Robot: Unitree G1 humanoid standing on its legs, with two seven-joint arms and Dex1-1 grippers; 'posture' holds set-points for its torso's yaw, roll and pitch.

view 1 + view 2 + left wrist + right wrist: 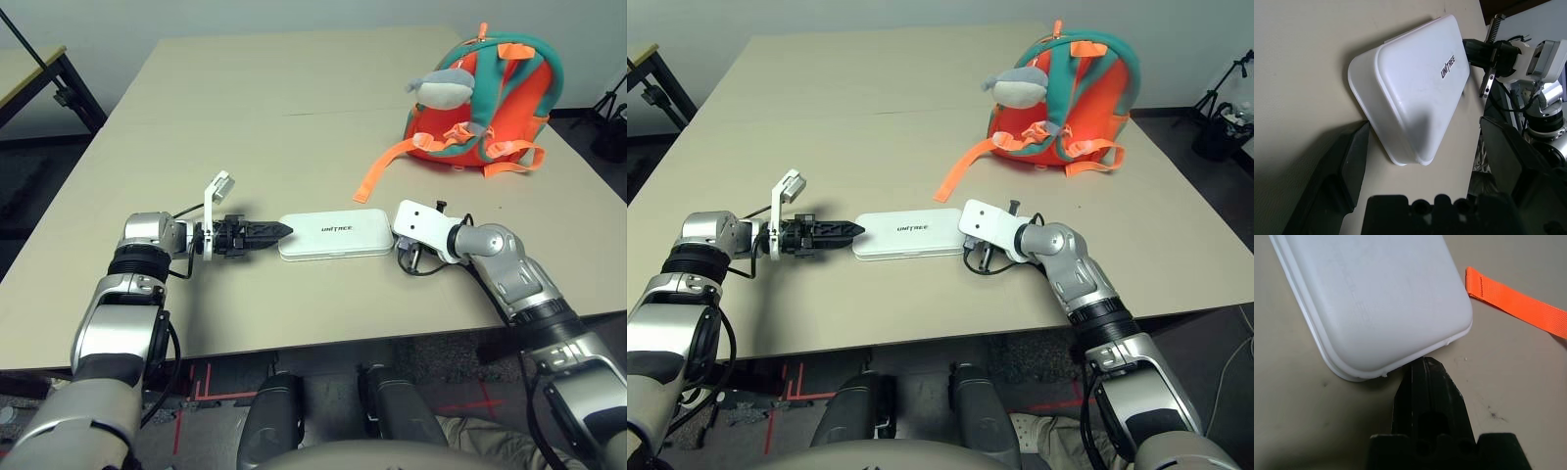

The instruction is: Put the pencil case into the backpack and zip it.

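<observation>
The pencil case (333,235) lay flat near the front edge of the table (245,108), lettering up, between the two arms. The backpack (490,98) stood well apart at the far right, one orange strap (387,166) trailing toward the case.

The left gripper (279,232) stood at the case's left end with its fingers spread wide, straddling that end and gripping nothing. The right gripper (1425,369) was fully closed, empty, its tip at the case's right end; whether it actually touched the rim could not be settled from these views.

Handling, as judged:
- The case looked rigid and light, so it should not flex under a pinch.
- Its smooth, glossy shell and rounded corners suggested a slippery surface; a shallow fingertip hold would likely slide off.
- The thin flange around its edge offered some purchase.
- The soundest hold appeared to be a pinch at the left short end, top and underside, with the closed right gripper bracing the opposite end.
</observation>
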